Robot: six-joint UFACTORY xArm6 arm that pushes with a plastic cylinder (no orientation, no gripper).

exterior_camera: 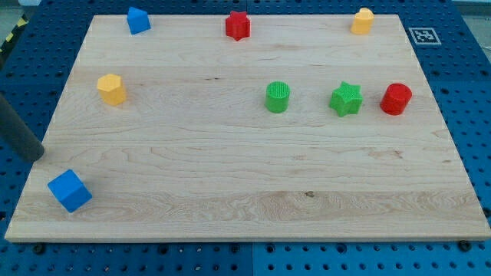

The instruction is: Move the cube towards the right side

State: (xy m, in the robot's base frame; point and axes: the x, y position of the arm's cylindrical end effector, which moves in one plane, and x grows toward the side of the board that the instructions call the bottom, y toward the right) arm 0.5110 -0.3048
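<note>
- My tip (38, 158): the dark rod is entering from the view's left edge and slanting down to end at the board's left edge, above and just to the left of the blue cube; it is standing apart from the cube, not touching it. The rod is carrying no claw, so there is nothing to open, close or grip.
- Blue cube (70, 190): the task's block is sitting in the board's bottom-left corner, turned at an angle to the edges, well apart from every other block.
- Wooden board (230, 176): a pale plank surface is filling most of the view and lying on a blue perforated table (476, 138).
- Yellow hexagonal block (111, 89): sitting near the left edge, above the cube, about midway up the board.
- Blue block (138, 20): a house-like shape is resting near the top-left corner.
- Red star (238, 25): lying at the top edge, near its middle.
- Green cylinder (278, 97): standing right of the board's centre.
- Green star (346, 99): sitting between the green cylinder and the red cylinder, apart from both.
- Red cylinder (396, 99): standing near the right edge, closing that row of three.
- Yellow block (362, 21): a small block is sitting near the top-right corner; its exact shape is hard to tell.
- Marker tag (423, 34): a black-and-white square is lying on the table just off the top-right corner.
</note>
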